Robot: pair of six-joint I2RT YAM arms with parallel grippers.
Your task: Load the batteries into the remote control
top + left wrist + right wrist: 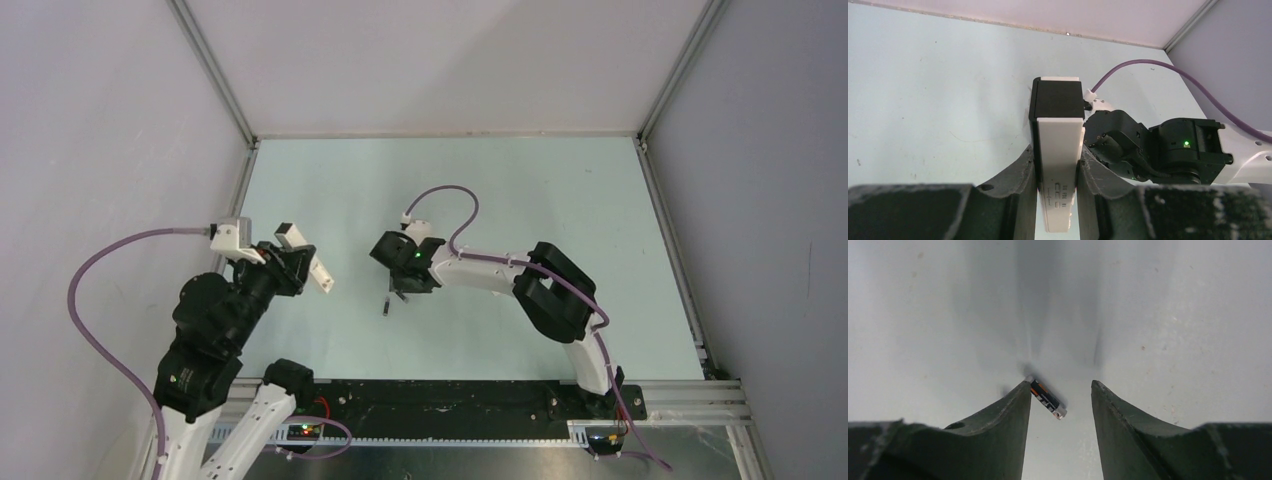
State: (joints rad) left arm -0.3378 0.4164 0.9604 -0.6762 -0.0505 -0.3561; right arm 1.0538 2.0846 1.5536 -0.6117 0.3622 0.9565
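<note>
While the top view hides some of what is under the right gripper [1060, 387], its wrist view shows jaws part-open around a battery [1048, 399] lying on the table [1173, 315], touching the frame-left finger. Left gripper [1057, 152] clamps the remote [1059, 125], dark end up-frame.

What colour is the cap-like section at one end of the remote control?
Black; the remote control has a white body. See the left wrist view.
</note>
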